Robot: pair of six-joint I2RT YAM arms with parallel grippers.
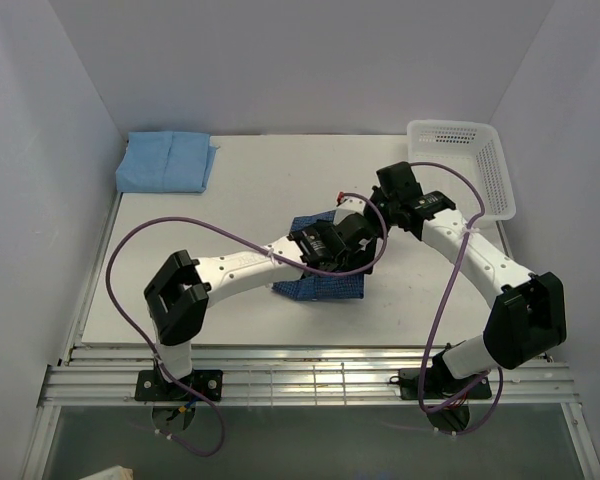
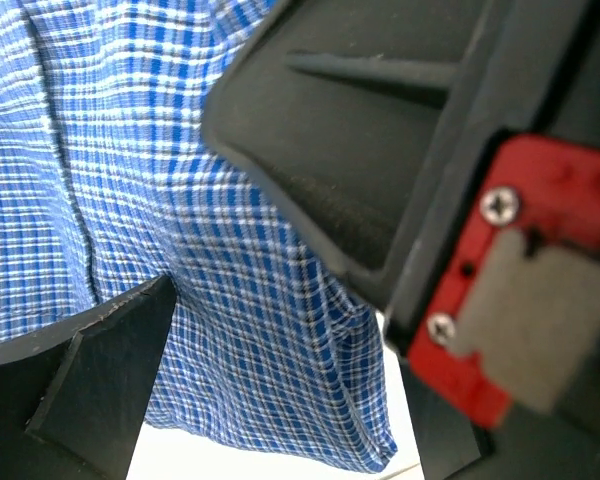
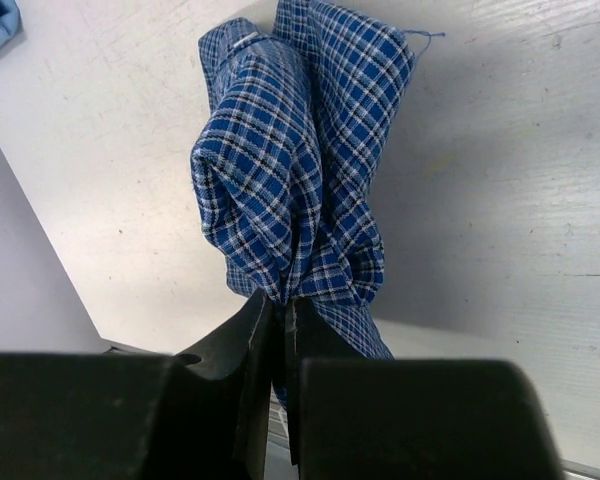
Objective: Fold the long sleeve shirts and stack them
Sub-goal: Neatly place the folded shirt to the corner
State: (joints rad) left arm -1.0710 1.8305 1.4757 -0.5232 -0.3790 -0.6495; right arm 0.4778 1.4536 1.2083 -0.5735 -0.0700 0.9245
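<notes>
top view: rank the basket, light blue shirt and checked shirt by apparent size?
1. basket
2. light blue shirt, slightly smaller
3. checked shirt, bunched and partly hidden, so its full extent is unsure

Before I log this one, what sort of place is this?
Probably a robot test cell: a white table boxed in by plain walls, two arms bolted at its near edge, and laundry props, a checked shirt and a folded light blue shirt.

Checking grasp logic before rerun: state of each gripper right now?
Left gripper: open, at the dark blue checked shirt, not gripping it.
Right gripper: shut on the dark blue checked shirt.
</notes>
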